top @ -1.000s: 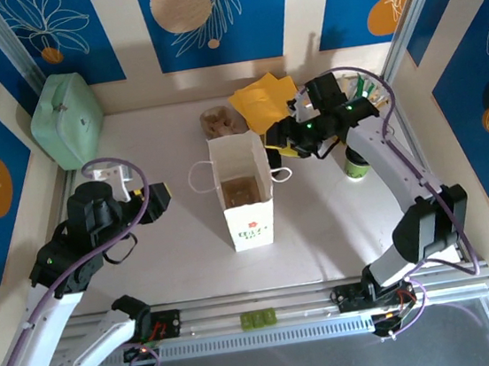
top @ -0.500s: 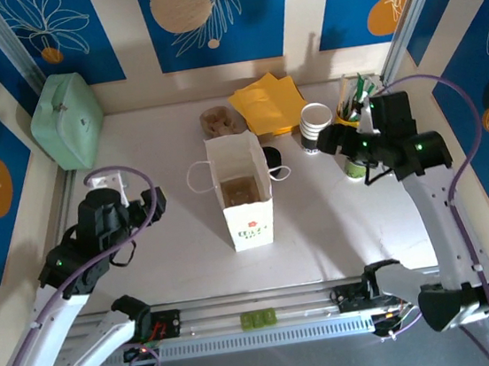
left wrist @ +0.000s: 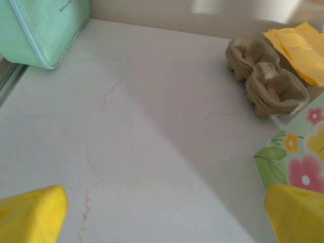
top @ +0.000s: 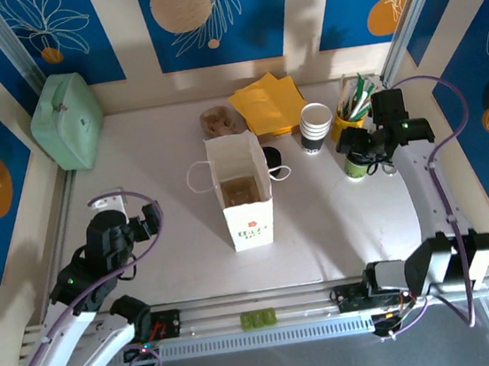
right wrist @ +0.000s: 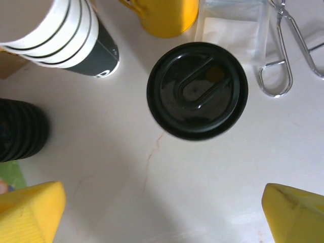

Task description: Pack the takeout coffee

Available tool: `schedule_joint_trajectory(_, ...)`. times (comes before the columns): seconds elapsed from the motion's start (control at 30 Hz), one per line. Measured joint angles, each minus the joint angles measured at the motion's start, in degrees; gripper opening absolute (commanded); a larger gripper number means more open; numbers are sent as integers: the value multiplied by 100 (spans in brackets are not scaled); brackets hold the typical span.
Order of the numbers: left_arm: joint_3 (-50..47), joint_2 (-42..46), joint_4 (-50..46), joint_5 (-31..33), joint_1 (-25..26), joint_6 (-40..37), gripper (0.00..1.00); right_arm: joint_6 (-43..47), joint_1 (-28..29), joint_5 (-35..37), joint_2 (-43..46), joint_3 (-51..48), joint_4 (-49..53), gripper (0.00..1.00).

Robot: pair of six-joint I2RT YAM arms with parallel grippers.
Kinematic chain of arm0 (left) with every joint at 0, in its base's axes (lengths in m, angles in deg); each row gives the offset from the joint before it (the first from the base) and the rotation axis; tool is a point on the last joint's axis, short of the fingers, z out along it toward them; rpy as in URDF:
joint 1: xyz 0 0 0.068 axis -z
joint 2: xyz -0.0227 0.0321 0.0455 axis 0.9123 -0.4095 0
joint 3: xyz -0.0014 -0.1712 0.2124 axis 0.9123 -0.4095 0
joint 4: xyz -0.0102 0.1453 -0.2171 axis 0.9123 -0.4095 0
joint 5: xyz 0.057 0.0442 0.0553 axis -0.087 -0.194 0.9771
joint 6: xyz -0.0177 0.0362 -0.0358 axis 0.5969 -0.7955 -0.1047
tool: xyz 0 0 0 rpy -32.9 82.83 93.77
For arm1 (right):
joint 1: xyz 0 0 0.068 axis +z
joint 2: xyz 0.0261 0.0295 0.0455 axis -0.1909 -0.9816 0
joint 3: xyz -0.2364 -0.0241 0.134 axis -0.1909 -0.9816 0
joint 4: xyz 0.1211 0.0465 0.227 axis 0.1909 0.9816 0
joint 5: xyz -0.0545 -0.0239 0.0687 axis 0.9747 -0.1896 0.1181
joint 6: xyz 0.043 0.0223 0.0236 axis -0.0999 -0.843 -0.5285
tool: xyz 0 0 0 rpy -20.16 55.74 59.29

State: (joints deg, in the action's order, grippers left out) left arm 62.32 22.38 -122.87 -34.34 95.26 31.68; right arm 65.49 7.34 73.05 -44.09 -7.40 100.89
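- Midway between the counter's front and back, on the left, the left gripper [top: 150,217] hangs over bare surface. Its yellow fingers [left wrist: 30,215] are spread wide with nothing between them.
- Mid-counter, a white paper bag [top: 244,192] stands upright with its mouth open.
- Just right of the bag sits what looks like a stack of black lids [top: 272,156], though it is too small to be sure.
- Farther right, the takeout coffee [top: 356,167] stands upright on the counter, black lid on, well apart from the bag.
- Above it hovers the right gripper [top: 361,149], fingers [right wrist: 30,212] spread wide and clear of the cup.
- Beyond the coffee are a stack of dark cups [top: 315,127] to the far left, a yellow cup of straws [top: 350,116] just behind, and metal tongs [right wrist: 286,45] to the far right.
- Behind the bag lie a brown pulp cup carrier [top: 216,121] and yellow napkins [top: 266,103].
- At the far left stands a mint-green case [top: 65,120].
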Motion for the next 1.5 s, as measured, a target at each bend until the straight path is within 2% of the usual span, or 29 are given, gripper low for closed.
schedule_joint_trajectory(0.27, -37, 74, 120, -63, 0, -37, 99, 492, -361, -42, -874, 389, -162, 99)
schedule_joint_trajectory(0.5, -46, 229, 144, -109, 0, -39, 99, 695, -391, -42, -1569, 710, -162, 99)
schedule_joint_trajectory(0.83, -46, 243, 146, -125, 0, -37, 99, 732, -398, -55, -1928, 870, -87, 94)
schedule_joint_trajectory(1.27, -46, 262, 144, -125, 0, -37, 99, 732, -426, -48, -2236, 1003, -4, 92)
schedule_joint_trajectory(1.5, -46, 262, 144, -125, 0, -35, 99, 730, -470, -57, -2304, 1010, 52, 83)
